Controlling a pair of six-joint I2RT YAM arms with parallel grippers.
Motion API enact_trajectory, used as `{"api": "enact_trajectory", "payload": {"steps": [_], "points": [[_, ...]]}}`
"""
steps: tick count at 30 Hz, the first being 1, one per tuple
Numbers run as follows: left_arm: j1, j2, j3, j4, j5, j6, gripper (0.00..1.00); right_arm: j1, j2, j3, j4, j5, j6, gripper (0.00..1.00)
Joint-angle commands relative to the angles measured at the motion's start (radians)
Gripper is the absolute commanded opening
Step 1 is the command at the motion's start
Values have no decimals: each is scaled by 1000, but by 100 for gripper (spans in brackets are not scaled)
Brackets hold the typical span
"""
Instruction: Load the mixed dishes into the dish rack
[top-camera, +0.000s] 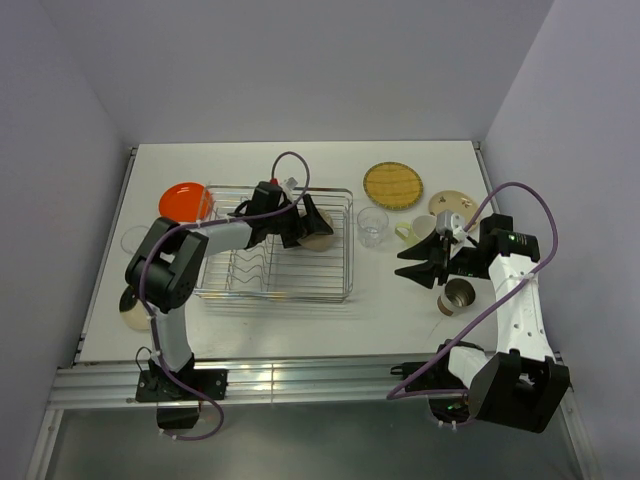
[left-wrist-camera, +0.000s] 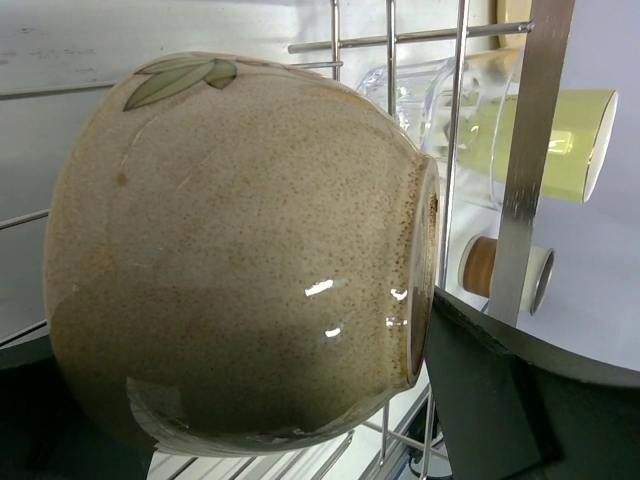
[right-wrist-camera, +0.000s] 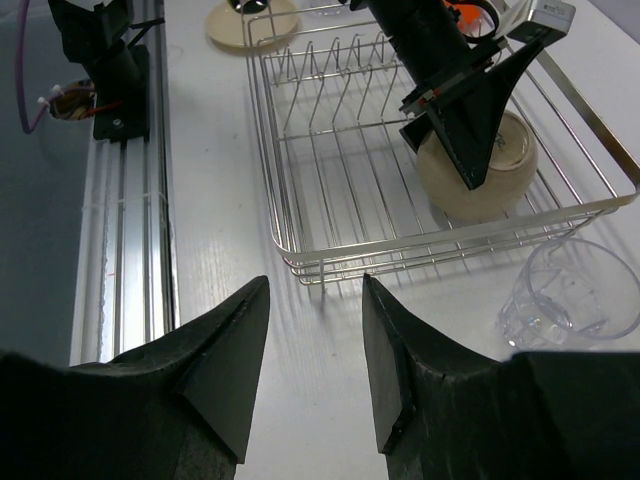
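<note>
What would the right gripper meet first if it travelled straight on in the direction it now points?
Probably the dish rack: its near wire wall lies dead ahead of the right gripper, whose jaws are open. The clear cup sits off to one side. Height is hard to judge.

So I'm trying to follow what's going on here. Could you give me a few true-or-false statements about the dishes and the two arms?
1. The left end effector holds the beige bowl inside the dish rack. True.
2. The right end effector grips the clear cup. False: it is open and empty, and the cup stands on the table beside the rack.
3. The orange plate sits between the rack's dividers. False: it lies on the table by the rack's far left corner.
4. The yellow woven plate lies flat outside the rack. True.
</note>
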Motion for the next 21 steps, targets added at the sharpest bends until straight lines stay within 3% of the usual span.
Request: {"api": "enact_trajectory", "payload": {"steps": [1,8,14,21], "points": [[6,-58,30,-45,14,59,99,-7,-21,-6,-103,-75,-22,49],[14,-38,67,-183,9,78,99,-7,-18,-6,-103,-83,-25,49],[18,-79,45,-116,0,38,99,-7,-18,-8,-103,-80,-27,49],[18,-93,103,-234,-51,46,99,-7,-14,-5,-103,-83,-32,49]]}}
